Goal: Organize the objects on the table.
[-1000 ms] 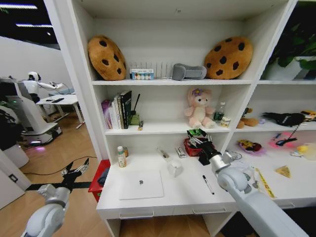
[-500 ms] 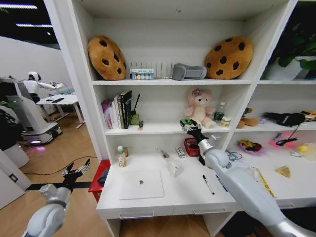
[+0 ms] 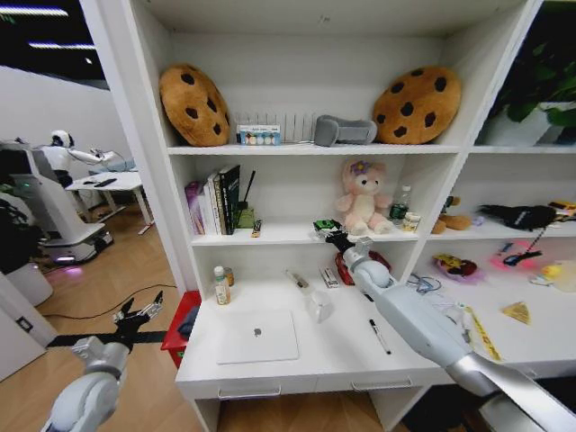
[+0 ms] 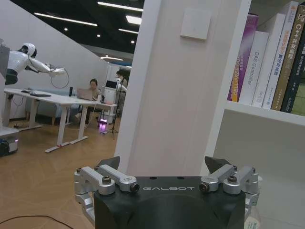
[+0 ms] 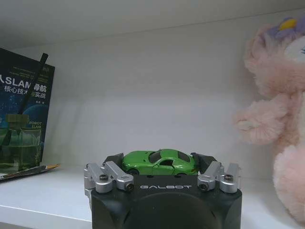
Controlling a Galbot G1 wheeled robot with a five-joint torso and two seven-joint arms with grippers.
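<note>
Leftward and forward since the earlier frame, the right gripper (image 3: pixel 326 228) reaches over the middle shelf (image 3: pixel 279 236) — fingers clamped on the green toy car (image 5: pixel 159 162), plush toy (image 3: pixel 363 196) at its 3 o'clock. Left gripper (image 3: pixel 137 312) hangs spread wide at 8 o'clock.

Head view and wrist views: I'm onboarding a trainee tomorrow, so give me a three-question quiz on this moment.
1. True or false: the right end effector grips a green toy car.
2. Which shelf neighbour sits beside the car in the right wrist view? A) pink plush toy B) cookie cushion C) laptop
3. Fill in: the closed silver laptop lies on the white ____.

Key: 1 true; 2 A; 3 desk.
</note>
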